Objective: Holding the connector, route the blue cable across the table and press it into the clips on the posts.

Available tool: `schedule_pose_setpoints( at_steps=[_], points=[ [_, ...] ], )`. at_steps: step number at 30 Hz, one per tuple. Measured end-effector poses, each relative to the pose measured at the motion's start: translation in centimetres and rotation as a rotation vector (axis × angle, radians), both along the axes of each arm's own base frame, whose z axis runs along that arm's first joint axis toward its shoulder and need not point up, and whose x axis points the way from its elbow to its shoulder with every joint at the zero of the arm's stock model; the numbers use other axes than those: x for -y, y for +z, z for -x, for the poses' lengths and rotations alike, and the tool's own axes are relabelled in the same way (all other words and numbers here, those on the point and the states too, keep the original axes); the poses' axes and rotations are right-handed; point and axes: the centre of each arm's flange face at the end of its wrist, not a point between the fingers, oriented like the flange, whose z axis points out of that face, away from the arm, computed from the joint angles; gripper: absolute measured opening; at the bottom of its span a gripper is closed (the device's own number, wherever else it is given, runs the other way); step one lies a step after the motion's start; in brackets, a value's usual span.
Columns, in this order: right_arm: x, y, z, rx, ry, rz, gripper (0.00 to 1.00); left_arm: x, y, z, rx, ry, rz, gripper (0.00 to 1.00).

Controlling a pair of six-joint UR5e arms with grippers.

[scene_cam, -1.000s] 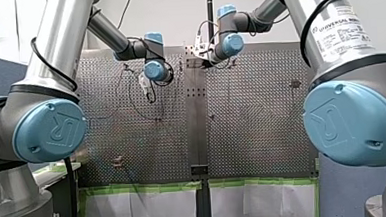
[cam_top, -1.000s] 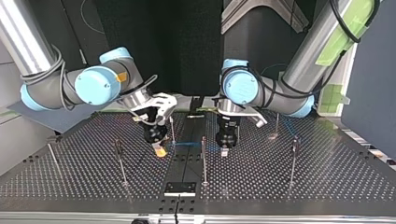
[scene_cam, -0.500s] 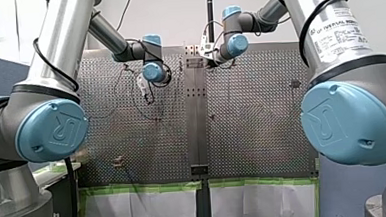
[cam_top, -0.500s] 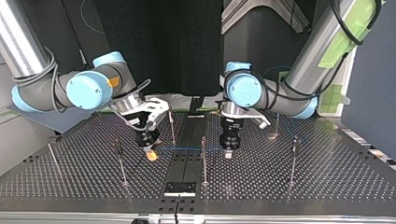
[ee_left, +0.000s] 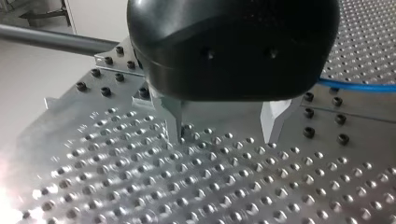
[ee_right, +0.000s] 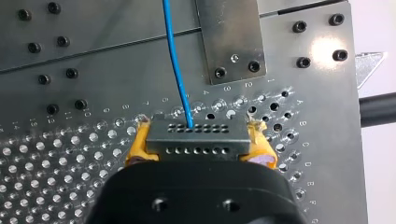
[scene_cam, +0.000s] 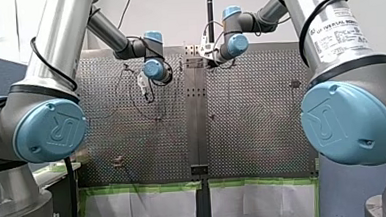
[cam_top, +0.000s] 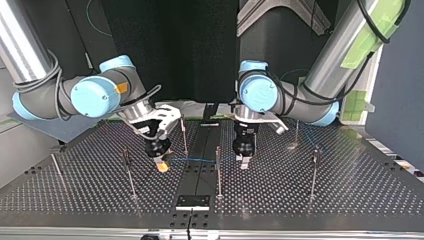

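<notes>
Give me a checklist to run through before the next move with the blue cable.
1. Connector gripped: ok, clamped between the right gripper's yellow pads.
2. Cable joined to connector: ok.
3. Left gripper open and empty: ok, the cable passes beside it.
4. Cable seated in the middle post's clip: cannot tell. It crosses the post in the top view, but the clip is too small to read.
5. Cable at the next post, toward the top view's left: not ok, not yet reached.
</notes>
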Motion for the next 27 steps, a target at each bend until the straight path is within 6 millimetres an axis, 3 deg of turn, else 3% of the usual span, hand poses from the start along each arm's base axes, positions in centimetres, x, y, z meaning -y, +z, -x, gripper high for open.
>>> schedule_pose_setpoints(
  at_steps=[6,10,20,27],
  points=[
    [0.1,0.0,0.1,-0.004,-0.002,0.003,0.00,0.3,1.7,2.1,-0.016,-0.014,-0.005,1.00],
    [0.2,0.0,0.2,-0.007,-0.007,0.004,0.00,0.8,2.9,3.7,-0.025,-0.031,-0.010,1.00],
    [0.9,0.2,1.1,-0.012,-0.024,0.008,0.00,2.0,3.5,7.5,-0.091,-0.069,-0.003,1.00],
    [1.3,0.3,1.7,-0.013,-0.036,0.010,0.00,2.6,5.9,10.1,-0.070,-0.061,-0.012,1.00]
  ],
)
